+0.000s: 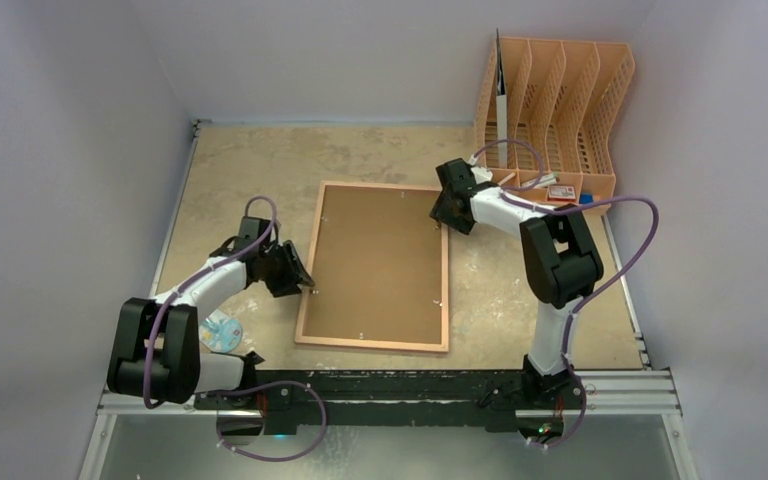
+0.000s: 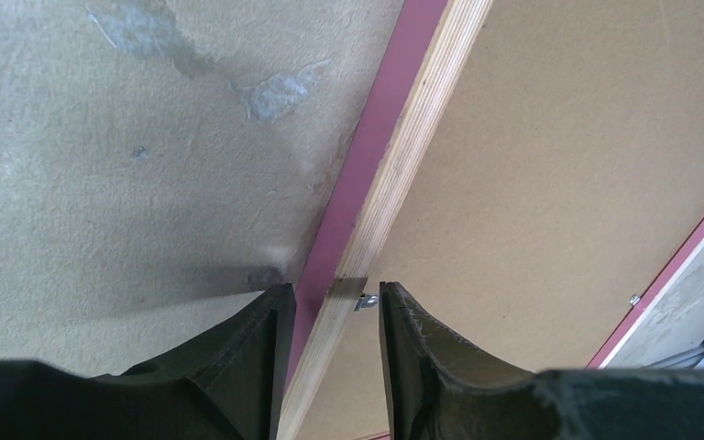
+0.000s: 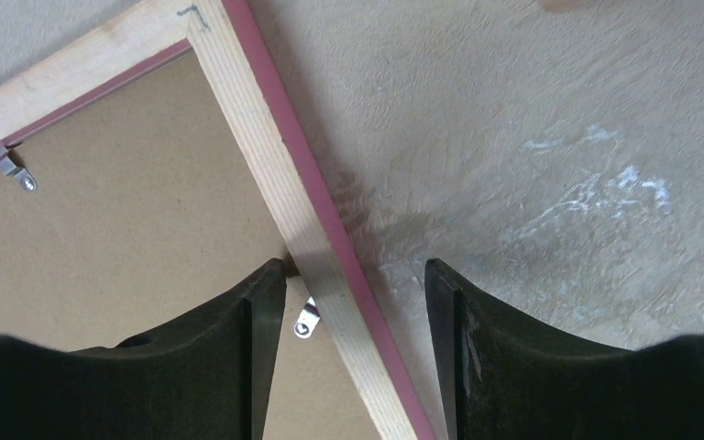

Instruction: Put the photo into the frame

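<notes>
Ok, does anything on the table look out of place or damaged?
Nothing spilled or broken. The only oddity is the table: pale worn patches in its covering, on both sides of the frame.

One frame (image 1: 372, 343), centre. One brown backing board (image 1: 380, 265). One orange file rack (image 1: 560, 110), upper right. Two grippers: left gripper (image 1: 307, 283), right gripper (image 1: 441, 217). Two metal clips (image 3: 14, 170), right wrist view.

Left arm (image 1: 200, 285): black joints, white links
Right arm (image 1: 560, 260): same colours
Cables (image 1: 655, 228): purple, looping
Left gripper (image 2: 328, 302): black curved fingers
Right gripper (image 3: 356, 275): identical
</notes>
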You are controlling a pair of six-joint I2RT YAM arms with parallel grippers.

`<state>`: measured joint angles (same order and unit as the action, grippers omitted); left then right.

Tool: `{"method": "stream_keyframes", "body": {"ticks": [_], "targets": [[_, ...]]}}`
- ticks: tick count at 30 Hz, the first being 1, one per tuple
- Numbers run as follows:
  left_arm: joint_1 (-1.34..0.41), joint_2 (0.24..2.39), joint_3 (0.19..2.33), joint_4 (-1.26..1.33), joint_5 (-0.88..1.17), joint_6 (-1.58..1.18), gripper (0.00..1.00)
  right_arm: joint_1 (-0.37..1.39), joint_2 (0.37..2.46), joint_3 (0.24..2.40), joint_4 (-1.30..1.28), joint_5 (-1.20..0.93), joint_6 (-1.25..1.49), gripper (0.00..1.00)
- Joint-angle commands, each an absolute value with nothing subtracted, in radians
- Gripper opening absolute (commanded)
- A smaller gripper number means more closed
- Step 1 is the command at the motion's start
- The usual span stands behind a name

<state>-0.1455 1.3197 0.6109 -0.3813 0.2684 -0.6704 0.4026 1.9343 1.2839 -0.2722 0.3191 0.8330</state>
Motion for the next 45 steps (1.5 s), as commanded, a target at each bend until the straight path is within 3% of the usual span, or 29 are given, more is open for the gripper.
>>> {"method": "stream_keyframes", "body": {"ticks": [1, 17, 27, 39, 42, 45], "targets": [[-0.149, 1.311, 0.6, -0.339, 0.303, -0.683, 0.41, 0.413, 1.937, 1.282, -0.32, 0.296, 0.872, 0.6], [-0.15, 1.298, 0.577, -0.301, 0.351, -0.687, 0.41, 0.428, 1.936, 1.284, -0.41, 0.181, 0.88, 0.46], [-0.153, 1.298, 0.57, -0.284, 0.367, -0.692, 0.41, 0.44, 1.927, 1.273, -0.418, 0.147, 0.886, 0.17], [-0.155, 1.299, 0.577, -0.292, 0.357, -0.69, 0.41, 0.44, 1.886, 1.279, -0.391, 0.167, 0.896, 0.06], [-0.154, 1.299, 0.582, -0.302, 0.356, -0.686, 0.41, 0.442, 1.861, 1.282, -0.396, 0.198, 0.89, 0.12], [-0.154, 1.297, 0.594, -0.317, 0.354, -0.679, 0.42, 0.44, 1.821, 1.278, -0.411, 0.24, 0.877, 0.37]]}}
